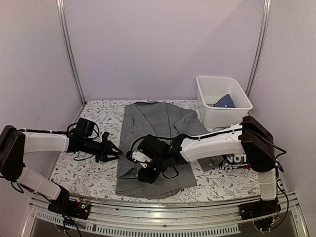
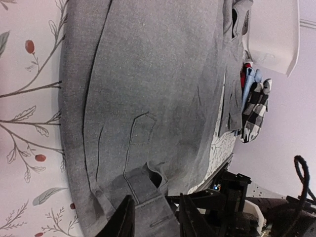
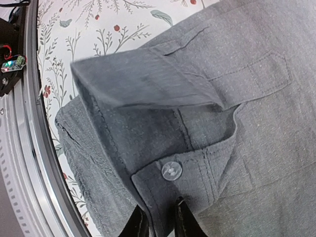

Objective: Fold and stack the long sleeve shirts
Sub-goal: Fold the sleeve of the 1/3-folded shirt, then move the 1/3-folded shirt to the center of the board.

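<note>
The right gripper [image 3: 160, 223] pinches the grey shirt [image 1: 154, 121] near a button, while the left gripper [image 1: 114, 149] has its fingers partly open.

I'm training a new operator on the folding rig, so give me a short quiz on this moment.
1. Which claw pinches the buttoned cuff of the grey shirt? A left, B right, C neither.
2. True or false: the white bin is stacked full of folded shirts.
3. Which white letters show on the dark shirt?

Key: 1 B, the right claw. 2 False, the white bin shows only a blue item. 3 NOT.
</note>
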Robot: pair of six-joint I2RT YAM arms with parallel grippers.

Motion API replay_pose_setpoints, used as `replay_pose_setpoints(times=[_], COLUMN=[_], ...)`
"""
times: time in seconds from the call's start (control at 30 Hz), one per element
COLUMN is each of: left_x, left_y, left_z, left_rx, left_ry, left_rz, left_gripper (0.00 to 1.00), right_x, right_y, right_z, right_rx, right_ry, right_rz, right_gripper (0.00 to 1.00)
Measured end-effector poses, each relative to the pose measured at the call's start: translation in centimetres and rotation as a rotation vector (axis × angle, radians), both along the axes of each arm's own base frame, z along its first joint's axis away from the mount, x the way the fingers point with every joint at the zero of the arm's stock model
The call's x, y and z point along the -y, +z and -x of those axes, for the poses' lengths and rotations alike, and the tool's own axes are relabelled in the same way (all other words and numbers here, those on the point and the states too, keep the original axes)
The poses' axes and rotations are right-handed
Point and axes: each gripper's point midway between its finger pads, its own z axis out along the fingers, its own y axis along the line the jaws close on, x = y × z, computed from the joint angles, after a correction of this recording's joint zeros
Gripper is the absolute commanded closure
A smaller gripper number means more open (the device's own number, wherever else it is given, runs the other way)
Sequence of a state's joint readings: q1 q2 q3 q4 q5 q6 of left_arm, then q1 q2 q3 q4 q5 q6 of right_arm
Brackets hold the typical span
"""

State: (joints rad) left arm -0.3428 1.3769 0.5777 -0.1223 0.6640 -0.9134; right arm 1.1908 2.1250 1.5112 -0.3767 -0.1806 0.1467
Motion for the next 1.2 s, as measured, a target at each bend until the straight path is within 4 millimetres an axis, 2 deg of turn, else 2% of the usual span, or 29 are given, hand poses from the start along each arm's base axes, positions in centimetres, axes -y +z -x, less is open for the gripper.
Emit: replay_pose_setpoints(times=[0.13,0.3,0.4,0.57,0.73,0.93,1.1,1.2], left_x=[0.0,-0.1,-0.4,-1.1,-1.1,-0.8,-0.9,-0.6], left_y=[-0.2,-0.6,-1.0,-2.6,-4.1,-4.6,-5.7,-5.9], left_z=[0.0,0.2,0.3,1.2,3.3,6.3,8.3,8.5], left_rx=[0.0,-0.01,-0.014,-0.03,-0.037,-0.025,-0.067,-0.071], left_ry=[-0.003,-0.002,0.002,0.0,-0.032,-0.061,-0.082,-0.09], left_rz=[-0.002,-0.01,-0.033,-0.121,-0.266,-0.361,-0.402,-0.41], left_gripper=[0.69,0.69,0.69,0.72,0.74,0.74,0.74,0.76], right_x=[0.2,0.8,1.4,3.2,6.1,9.8,11.8,12.6], right_y=[-0.3,0.2,1.4,3.1,2.2,0.6,1.1,1.7], right_z=[0.7,1.3,1.2,-0.4,-3.3,-4.9,-5.8,-6.9], right_rx=[-0.016,-0.024,-0.024,-0.039,-0.058,-0.072,-0.069,-0.05], right_ry=[0.005,0.0,-0.025,-0.137,-0.293,-0.43,-0.515,-0.568], right_rz=[0.006,0.004,-0.01,-0.031,-0.005,0.04,0.012,-0.015], right_gripper=[0.59,0.48,0.48,0.48,0.49,0.49,0.49,0.49])
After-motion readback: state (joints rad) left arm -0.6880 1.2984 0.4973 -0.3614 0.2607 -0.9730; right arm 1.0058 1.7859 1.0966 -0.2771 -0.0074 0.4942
